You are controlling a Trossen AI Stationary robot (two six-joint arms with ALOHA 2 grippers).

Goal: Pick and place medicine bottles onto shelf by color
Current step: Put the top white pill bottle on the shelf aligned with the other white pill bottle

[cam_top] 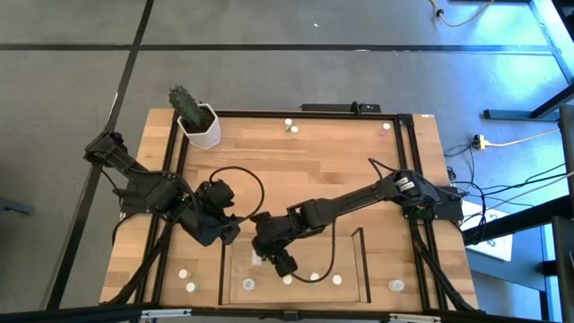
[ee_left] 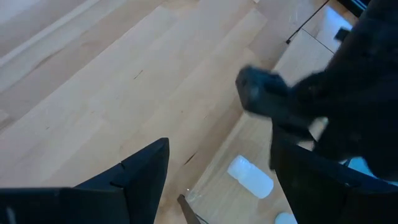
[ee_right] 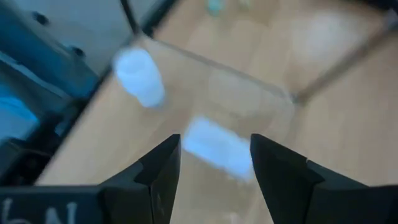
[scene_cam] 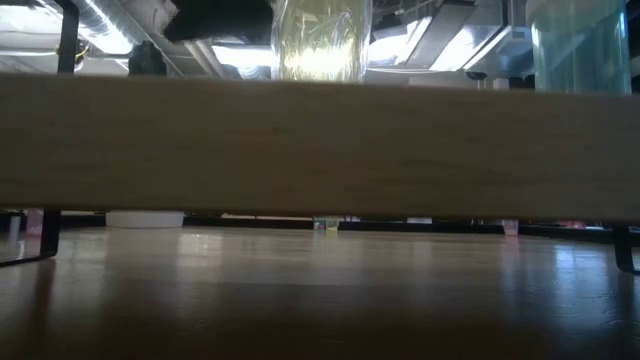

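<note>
One white bottle (ee_right: 217, 151) lying on its side in shelf (ee_right: 217, 87), right claw (ee_right: 214, 165) spread above, holding nothing

Two arms: one left (cam_top: 143, 184), one right (cam_top: 359, 199). One shelf (cam_top: 363, 260). One cactus pot (cam_top: 199, 124), far left.

Bottles (cam_top: 315, 277): eleven can be counted from above.
- In the shelf: four standing along its near side and one lying at its left, so five.
- Near left, outside it: two.
- Near right, outside it: one.
- At the far edge: two in the middle and one pinkish at the right.
</note>
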